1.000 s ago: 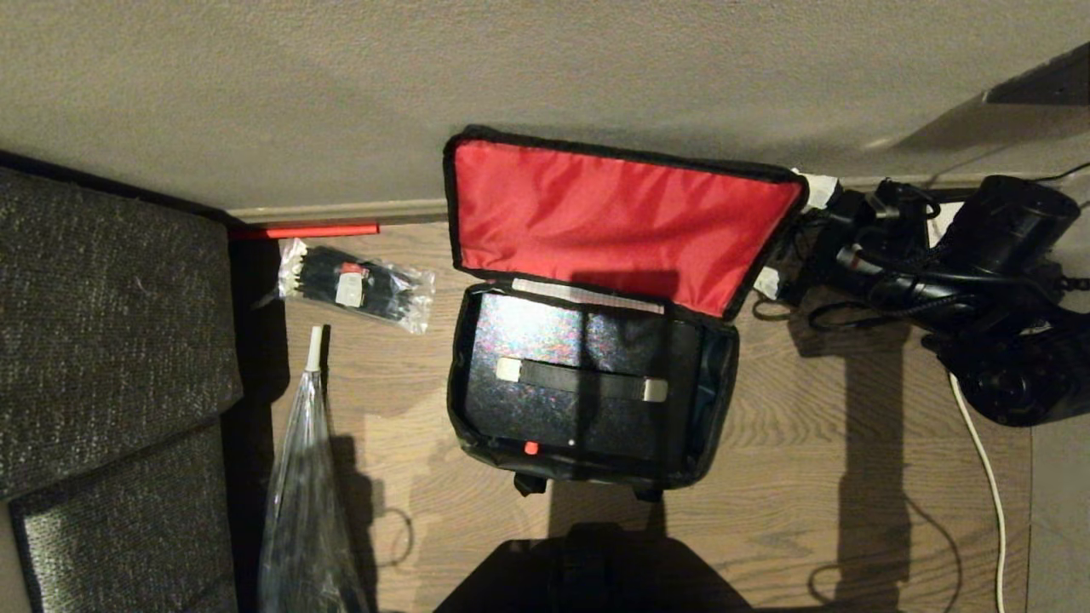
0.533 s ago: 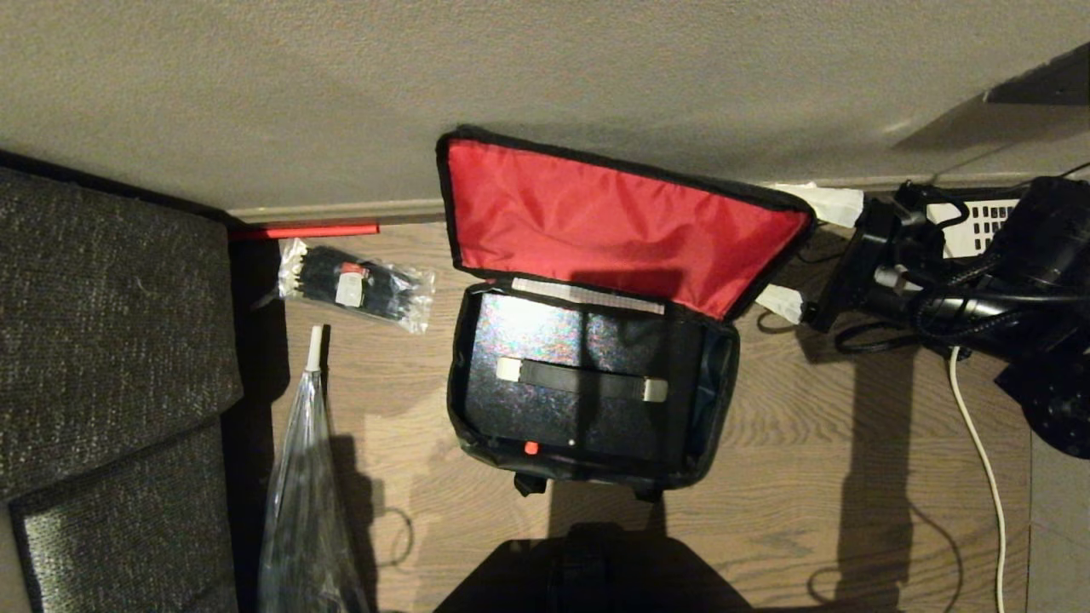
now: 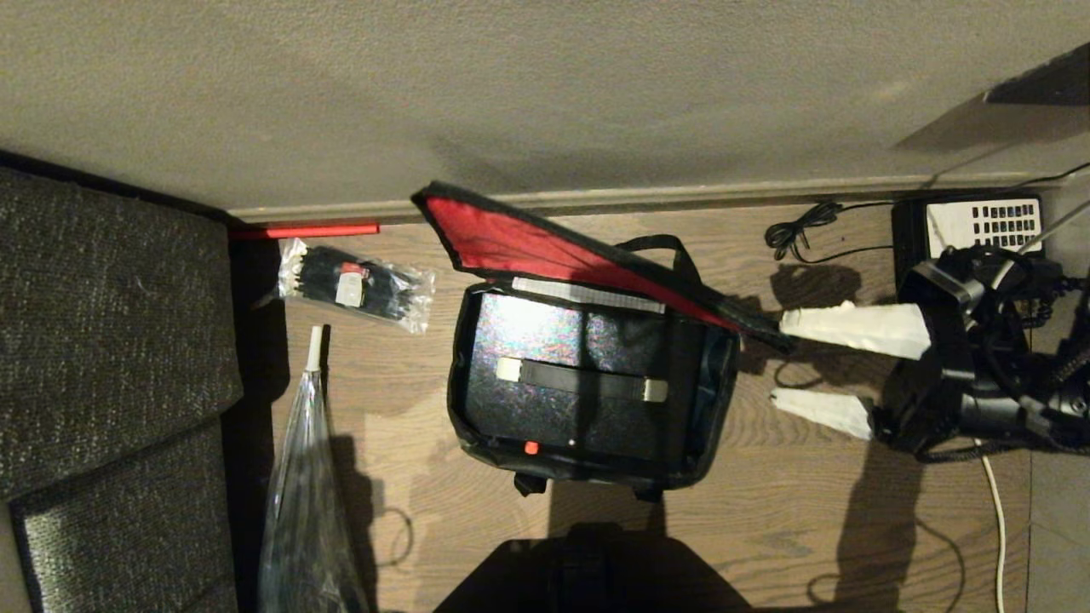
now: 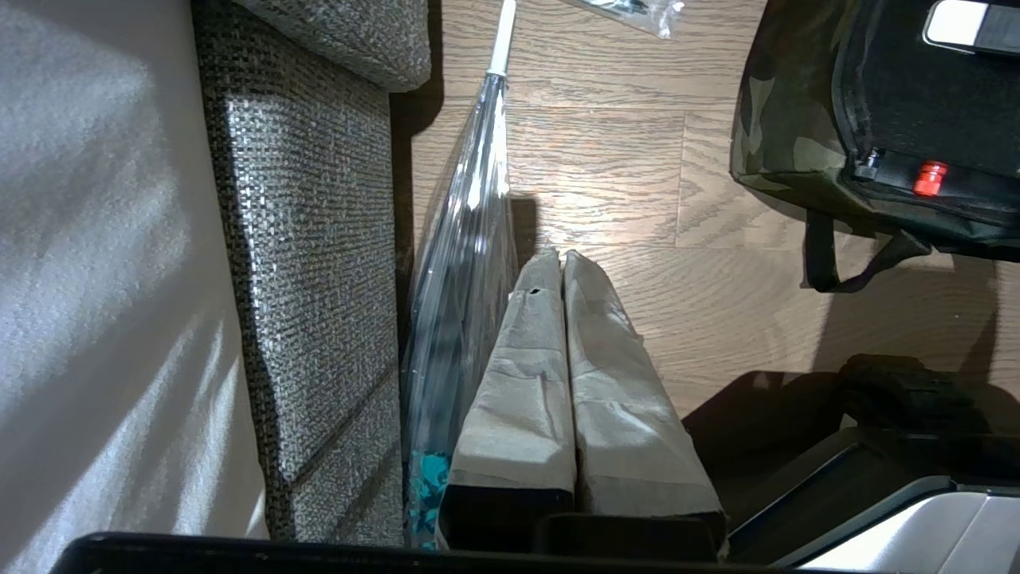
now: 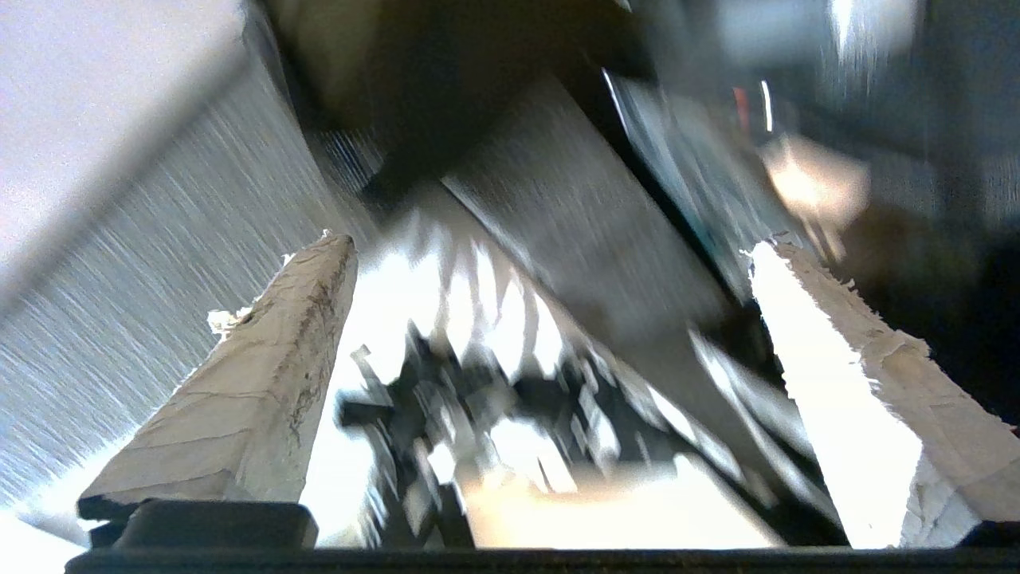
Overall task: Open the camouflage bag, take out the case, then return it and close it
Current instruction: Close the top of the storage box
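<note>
Lid [image 3: 545,243] of camouflage bag [image 3: 588,400] now dropping from upright toward shut, case [image 3: 562,375] inside; right claw [image 3: 779,363] released, spread beside it; closing underway.

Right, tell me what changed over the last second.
The bag's lid has dropped from standing against the wall to tilting forward over the bag. The right end effector, open, has swung from the lid's far corner to the bag's right side, one fingertip at the lowered lid. The case, the ties and the shut left end effector stayed put.
</note>
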Robot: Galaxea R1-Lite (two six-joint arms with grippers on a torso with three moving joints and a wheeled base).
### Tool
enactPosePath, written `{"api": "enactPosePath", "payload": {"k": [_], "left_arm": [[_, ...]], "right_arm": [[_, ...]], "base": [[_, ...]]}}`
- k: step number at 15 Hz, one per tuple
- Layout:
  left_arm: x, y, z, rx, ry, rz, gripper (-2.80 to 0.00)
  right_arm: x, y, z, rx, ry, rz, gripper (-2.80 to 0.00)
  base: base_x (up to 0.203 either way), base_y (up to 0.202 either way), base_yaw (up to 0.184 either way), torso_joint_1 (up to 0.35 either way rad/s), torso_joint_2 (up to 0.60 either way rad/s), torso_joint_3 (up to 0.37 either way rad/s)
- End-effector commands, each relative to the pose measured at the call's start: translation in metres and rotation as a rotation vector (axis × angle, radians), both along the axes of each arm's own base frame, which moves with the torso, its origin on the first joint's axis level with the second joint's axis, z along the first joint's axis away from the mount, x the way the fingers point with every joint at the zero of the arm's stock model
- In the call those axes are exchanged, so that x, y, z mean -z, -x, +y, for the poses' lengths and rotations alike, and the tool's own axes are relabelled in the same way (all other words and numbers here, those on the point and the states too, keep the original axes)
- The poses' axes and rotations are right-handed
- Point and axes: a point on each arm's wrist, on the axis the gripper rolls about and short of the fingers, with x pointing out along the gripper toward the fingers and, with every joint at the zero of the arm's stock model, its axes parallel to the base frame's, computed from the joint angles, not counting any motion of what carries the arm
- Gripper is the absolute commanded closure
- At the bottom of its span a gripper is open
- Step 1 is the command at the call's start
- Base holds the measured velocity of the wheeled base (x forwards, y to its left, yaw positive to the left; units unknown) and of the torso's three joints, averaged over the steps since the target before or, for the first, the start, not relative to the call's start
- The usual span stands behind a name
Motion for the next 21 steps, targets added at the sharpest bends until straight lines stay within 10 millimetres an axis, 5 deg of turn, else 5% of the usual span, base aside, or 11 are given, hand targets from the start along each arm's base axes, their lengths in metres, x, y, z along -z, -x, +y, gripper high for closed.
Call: {"api": "enactPosePath", "payload": {"k": [1,5,7,11,15,21], "left_arm": [[0.0,0.0,0.0,-0.001,0.0,0.001,0.0],[0.0,0.0,0.0,-0.001,-0.001,0.001,0.0],[0.0,0.0,0.0,-0.001,0.0,0.001,0.0],[0.0,0.0,0.0,-0.001,0.0,0.001,0.0],[0.0,0.0,0.0,-0.001,0.0,0.0,0.0],[0.0,0.0,0.0,-0.001,0.0,0.001,0.0]], "right_arm": [[0.011,0.047,-0.006,-0.052,0.097,-0.001,-2.8],[0.025,0.083,-0.015,-0.093,0.248,-0.04,-2.8],[0.021,0.08,-0.015,-0.065,0.28,-0.051,-2.8],[0.014,0.024,-0.007,0.044,0.315,-0.085,-2.8],[0.036,-0.044,-0.004,0.116,0.289,-0.131,-2.8],[0.036,-0.124,-0.054,0.391,0.239,-0.165,-2.8]], "base": [[0.0,0.0,0.0,0.0,0.0,0.0],[0.0,0.0,0.0,0.0,0.0,0.0],[0.0,0.0,0.0,0.0,0.0,0.0],[0.0,0.0,0.0,0.0,0.0,0.0],[0.0,0.0,0.0,0.0,0.0,0.0],[0.0,0.0,0.0,0.0,0.0,0.0]]}}
